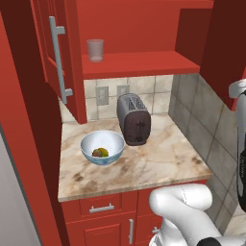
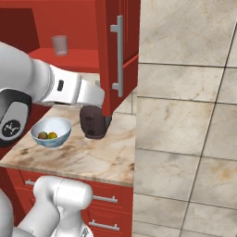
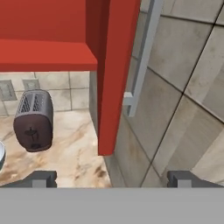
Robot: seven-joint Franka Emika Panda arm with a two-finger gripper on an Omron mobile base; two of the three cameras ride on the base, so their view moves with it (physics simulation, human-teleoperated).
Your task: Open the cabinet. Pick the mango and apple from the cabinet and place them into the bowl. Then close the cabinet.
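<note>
The cabinet [image 1: 139, 63] stands open, both doors swung out. Its right door [image 3: 113, 78] hangs edge-on straight ahead of my gripper [image 3: 113, 179], the long silver handle [image 3: 142, 57] on its far side. My fingertips [image 3: 43, 178] are spread wide with nothing between them. From the right base view my hand is in front of that door's edge, and the fingers are hidden by the hand itself. The bowl [image 1: 88, 143] sits on the counter left of the toaster. In it lie the mango [image 1: 104, 153] and the apple [image 1: 96, 153], which also show as the mango [image 2: 52, 135] and the apple [image 2: 42, 135].
A clear glass cup [image 1: 95, 50] stands on the red shelf. The dark toaster [image 1: 133, 119] is on the marble counter [image 1: 158, 163] by the back wall. The left door [image 1: 57, 62] sticks out at the left. A tiled wall [image 2: 185, 115] closes the right side.
</note>
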